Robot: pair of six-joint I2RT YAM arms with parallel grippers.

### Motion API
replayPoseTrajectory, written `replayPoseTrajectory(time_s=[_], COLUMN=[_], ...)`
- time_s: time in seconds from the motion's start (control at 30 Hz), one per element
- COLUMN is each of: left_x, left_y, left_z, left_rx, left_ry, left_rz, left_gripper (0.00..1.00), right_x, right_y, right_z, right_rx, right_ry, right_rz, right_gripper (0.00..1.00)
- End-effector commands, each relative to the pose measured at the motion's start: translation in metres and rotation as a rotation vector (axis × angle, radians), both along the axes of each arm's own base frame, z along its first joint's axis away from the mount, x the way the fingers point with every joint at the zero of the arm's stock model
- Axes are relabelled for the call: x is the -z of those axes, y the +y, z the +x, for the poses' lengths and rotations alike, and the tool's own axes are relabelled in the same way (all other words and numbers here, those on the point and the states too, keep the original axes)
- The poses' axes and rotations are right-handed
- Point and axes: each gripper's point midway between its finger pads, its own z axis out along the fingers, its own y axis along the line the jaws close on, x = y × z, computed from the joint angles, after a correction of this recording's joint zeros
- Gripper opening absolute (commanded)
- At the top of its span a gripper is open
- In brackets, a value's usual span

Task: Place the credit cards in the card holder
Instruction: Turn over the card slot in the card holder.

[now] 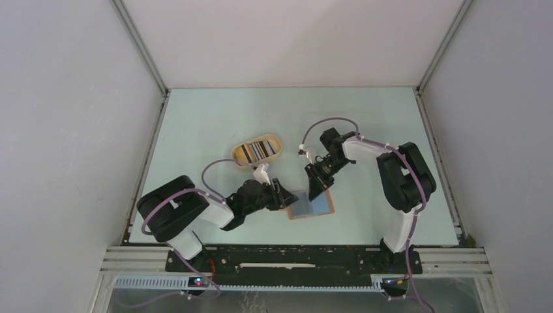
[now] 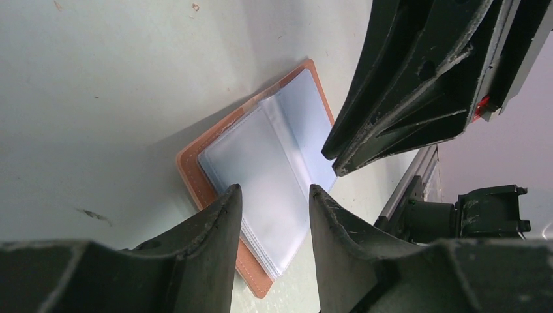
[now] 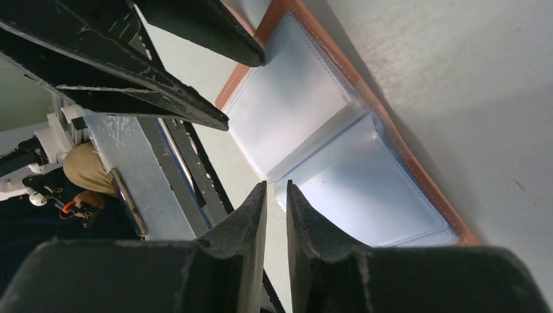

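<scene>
The card holder lies open on the table, a reddish-brown cover with clear sleeves facing up. My left gripper hovers low at its left edge, jaws apart over the sleeves with nothing between them. My right gripper points down at the holder's middle. Its jaws stand a narrow slit apart, and nothing shows in the slit. The credit cards stand on edge in the oval tan tray behind the left gripper.
The right arm's fingers fill the upper right of the left wrist view, close above the holder. The left arm's fingers cross the top left of the right wrist view. The enclosure's walls and a metal rail bound the table.
</scene>
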Motion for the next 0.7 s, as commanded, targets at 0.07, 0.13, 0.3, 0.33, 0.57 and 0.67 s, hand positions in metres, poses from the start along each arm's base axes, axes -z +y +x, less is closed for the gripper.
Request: replayPoseTrajectory(time_s=[0.07, 0.13, 0.3, 0.33, 0.57, 0.67], left_x=[-0.015, -0.015, -0.016, -0.017, -0.042, -0.058], left_y=[-0.019, -0.021, -0.025, -0.026, -0.012, 0.003], left_z=[0.007, 0.007, 0.009, 0.009, 0.007, 0.009], left_rx=[0.027, 0.031, 0.040, 0.040, 0.023, 0.000], left_ry=[-0.018, -0.017, -0.019, -0.020, -0.124, -0.215], left_rz=[-0.052, -0.054, -0.060, -0.062, -0.106, -0.097], left_gripper=[0.47, 0.47, 0.47, 0.47, 0.50, 0.52], right_x=[0.013, 0.014, 0.015, 0.013, -0.022, -0.045], right_y=[-0.004, -0.005, -0.004, -0.004, -0.003, -0.003], right_z=[0.006, 0.007, 0.005, 0.004, 0.009, 0.008], right_rx=[0.029, 0.031, 0.028, 0.023, -0.041, -0.084], right_ry=[0.006, 0.006, 0.018, 0.018, -0.144, -0.291], right_rz=[-0.054, -0.059, -0.055, -0.043, 0.049, 0.107], right_gripper=[0.25, 0.25, 0.26, 0.27, 0.36, 0.37])
